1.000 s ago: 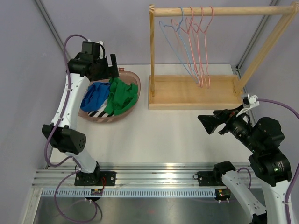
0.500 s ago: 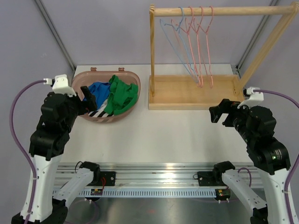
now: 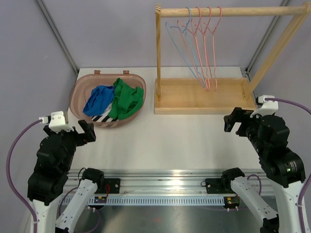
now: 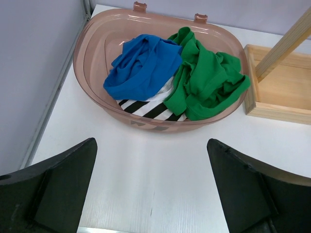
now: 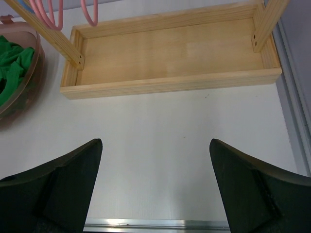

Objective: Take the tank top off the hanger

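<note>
Several wire hangers (image 3: 201,48), pink and blue, hang bare on the wooden rack (image 3: 204,99); no garment is on them. A green garment (image 3: 127,99), a blue one (image 3: 99,99) and a black-and-white striped one (image 3: 102,118) lie crumpled in the pink basket (image 3: 80,92); I cannot tell which is the tank top. My left gripper (image 3: 86,132) is open and empty, near the table's front left, short of the basket (image 4: 92,43). My right gripper (image 3: 234,121) is open and empty, in front of the rack's base (image 5: 170,53).
The rack's wooden tray base takes up the back right of the table. Its upright post (image 4: 282,46) stands just right of the basket. Metal frame rails run along the table's left and right edges. White tabletop (image 3: 170,141) lies between the grippers.
My left arm has drawn back from over the basket to the near left of the table. My right gripper has pulled back and turned to face the rack's base.
</note>
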Motion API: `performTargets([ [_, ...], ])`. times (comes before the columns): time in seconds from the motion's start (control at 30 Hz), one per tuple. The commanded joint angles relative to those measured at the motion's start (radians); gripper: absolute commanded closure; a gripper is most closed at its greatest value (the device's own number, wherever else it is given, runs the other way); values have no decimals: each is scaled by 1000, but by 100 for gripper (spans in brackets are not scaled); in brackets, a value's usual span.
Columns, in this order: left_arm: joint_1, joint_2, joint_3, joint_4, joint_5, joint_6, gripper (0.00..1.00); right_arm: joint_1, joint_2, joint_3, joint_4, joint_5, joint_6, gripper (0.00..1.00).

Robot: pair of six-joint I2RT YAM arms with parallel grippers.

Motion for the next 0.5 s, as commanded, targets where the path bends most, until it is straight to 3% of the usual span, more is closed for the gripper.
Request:
performTargets([
  [0.0,-5,-95,-41,-5,61,11,1,4,-45,10,6,14,9,0],
  [0.23,-7,-219,-84,1,68,13,1,2,-90,-39,12,-8,7,1],
  [0.47,-7,-213,-84,1,76,19,1,2,-76,-57,18,-28,16,1],
])
